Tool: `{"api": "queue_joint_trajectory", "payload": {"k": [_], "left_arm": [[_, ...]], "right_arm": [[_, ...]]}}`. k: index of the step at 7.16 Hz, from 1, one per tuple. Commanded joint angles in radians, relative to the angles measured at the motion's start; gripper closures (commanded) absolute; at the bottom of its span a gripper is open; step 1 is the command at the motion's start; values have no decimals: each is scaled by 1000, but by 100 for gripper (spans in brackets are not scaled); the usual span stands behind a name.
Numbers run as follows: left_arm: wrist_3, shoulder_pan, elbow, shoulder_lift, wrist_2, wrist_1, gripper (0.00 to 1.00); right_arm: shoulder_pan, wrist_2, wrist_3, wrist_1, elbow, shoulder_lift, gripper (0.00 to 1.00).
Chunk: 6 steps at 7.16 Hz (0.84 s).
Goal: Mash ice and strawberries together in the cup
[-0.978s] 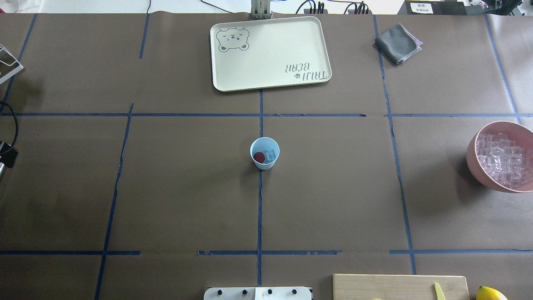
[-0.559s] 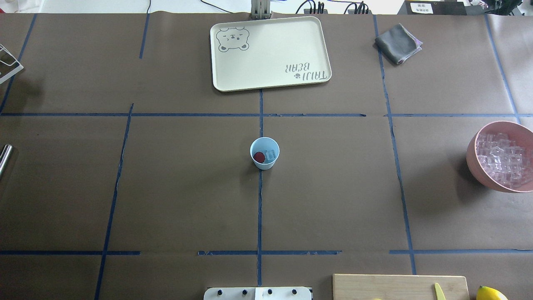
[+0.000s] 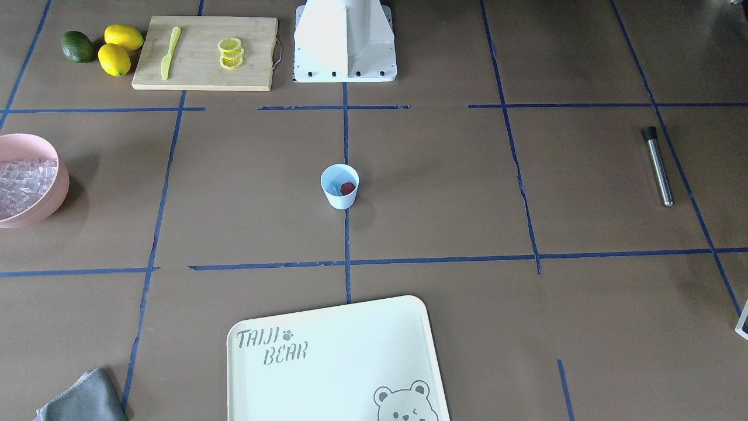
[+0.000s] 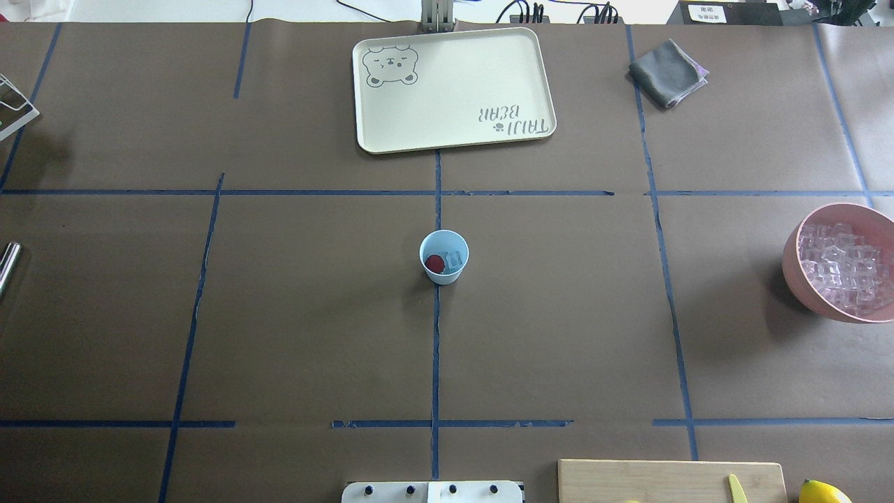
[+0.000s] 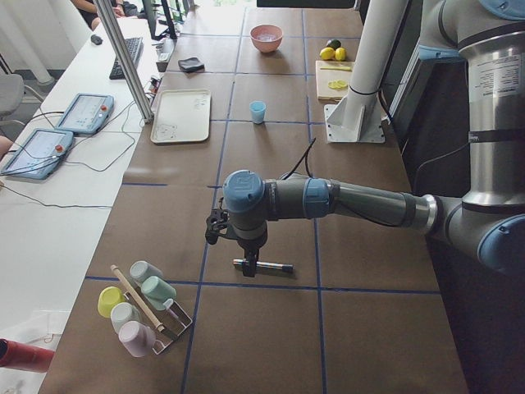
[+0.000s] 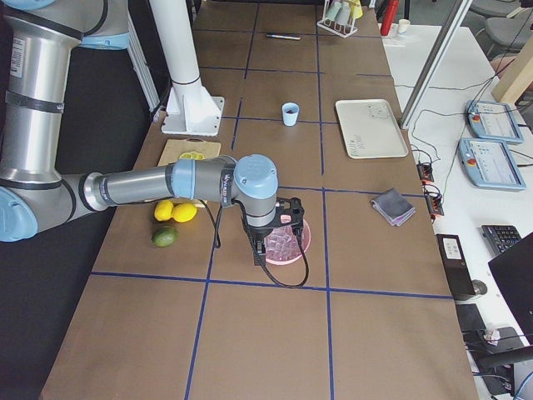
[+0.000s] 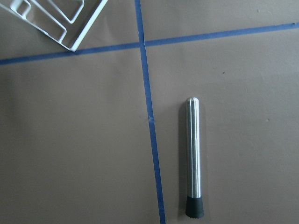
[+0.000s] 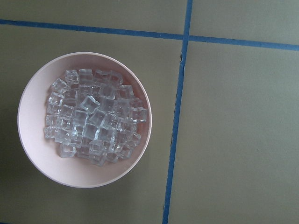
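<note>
The small light-blue cup (image 4: 443, 274) stands upright at the table's middle, also in the front view (image 3: 339, 199). Inside it lie a red strawberry (image 4: 434, 263) and clear ice (image 4: 455, 260). More ice (image 8: 93, 116) fills a pink bowl (image 4: 793, 262) at the right edge. A steel rod with a black tip (image 7: 193, 156) lies flat at the far left (image 3: 657, 166). My left gripper (image 5: 248, 261) hangs high above that rod; I cannot tell if it is open or shut. The right gripper (image 6: 265, 248) hovers over the pink bowl; its state also cannot be told.
A cream bear tray (image 4: 452, 87) and a grey cloth (image 4: 667, 72) lie at the far side. Near the robot's base (image 3: 345, 41) is a cutting board (image 3: 204, 52) with lemon slices and a yellow knife, lemons and an avocado beside it. A rack of cups (image 5: 139, 304) stands past the rod.
The dark arm part and cable at the overhead view's left edge have gone out of view, uncovering the steel rod's end there. The cup and bowl have not moved.
</note>
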<state>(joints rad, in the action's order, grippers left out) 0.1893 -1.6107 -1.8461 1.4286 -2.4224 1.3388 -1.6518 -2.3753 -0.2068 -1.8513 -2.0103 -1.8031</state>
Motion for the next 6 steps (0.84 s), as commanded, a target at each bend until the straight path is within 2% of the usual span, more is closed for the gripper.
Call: {"api": "queue_joint_trajectory", "payload": {"k": [1, 4, 5, 6], "left_arm": [[-72, -24, 27, -8, -46, -3, 0], [-62, -23, 19, -31, -52, 26, 0], [-62, -23, 11, -33, -55, 86, 0], [-54, -26, -37, -60, -55, 185, 0]], "right_arm": [[-10, 4, -16, -23, 4, 11, 1], [9, 1, -3, -23, 38, 21, 1], [9, -7, -2, -23, 42, 22, 0], [12, -9, 13, -23, 50, 27, 1]]}}
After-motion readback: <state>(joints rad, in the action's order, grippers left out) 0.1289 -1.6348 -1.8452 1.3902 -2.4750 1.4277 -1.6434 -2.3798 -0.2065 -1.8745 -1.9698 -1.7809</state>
